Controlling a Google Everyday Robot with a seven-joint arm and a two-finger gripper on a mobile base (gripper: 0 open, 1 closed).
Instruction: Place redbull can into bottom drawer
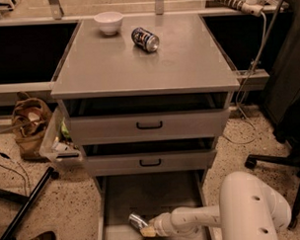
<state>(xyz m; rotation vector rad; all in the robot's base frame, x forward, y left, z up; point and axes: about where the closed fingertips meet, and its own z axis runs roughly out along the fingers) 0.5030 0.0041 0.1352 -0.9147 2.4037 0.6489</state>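
The bottom drawer (116,207) is pulled out at the foot of the grey cabinet, a wide shallow grey tray. My white arm reaches into it from the lower right. My gripper (145,228) is low inside the drawer, near its front left. The redbull can (137,221), slim and silver, lies tilted at the gripper's tip, close to the drawer floor. A shorter dark blue can (145,39) lies on its side on the cabinet top.
A white bowl (109,21) stands at the back left of the cabinet top (187,61). Two upper drawers with black handles (149,125) are slightly open. A brown bag (29,123) and a bin of clutter (57,142) sit left of the cabinet. A chair base (275,162) is at right.
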